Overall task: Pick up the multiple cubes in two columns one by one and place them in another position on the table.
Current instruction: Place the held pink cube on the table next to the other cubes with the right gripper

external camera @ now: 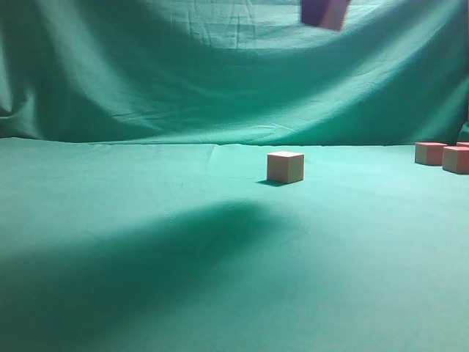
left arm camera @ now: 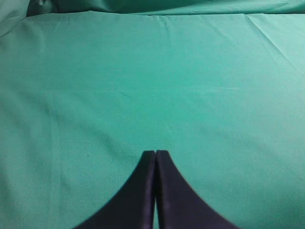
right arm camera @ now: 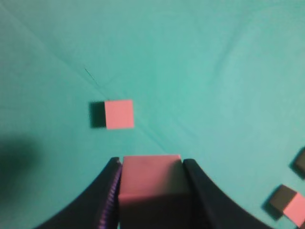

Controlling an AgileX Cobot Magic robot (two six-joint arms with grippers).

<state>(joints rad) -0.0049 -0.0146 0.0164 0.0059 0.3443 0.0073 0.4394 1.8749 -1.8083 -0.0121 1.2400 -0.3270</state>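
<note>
My right gripper [right arm camera: 151,164] is shut on a pinkish cube [right arm camera: 151,176], held high above the table [external camera: 146,279]; in the exterior view that cube [external camera: 325,12] shows blurred at the top edge, and the fingers holding it cannot be made out there. Below it a single cube [right arm camera: 118,114] rests on the cloth, seen in the exterior view as a cube [external camera: 285,166] near the middle. Other cubes [external camera: 431,152] sit at the right edge, and two more cubes [right arm camera: 291,206] show at the right wrist view's lower right. My left gripper [left arm camera: 156,153] is shut and empty over bare cloth.
A draped green backdrop [external camera: 220,73] rises behind the table. A large arm shadow [external camera: 146,257] lies across the front left of the cloth. Creases [left arm camera: 257,28] run across the cloth in the left wrist view.
</note>
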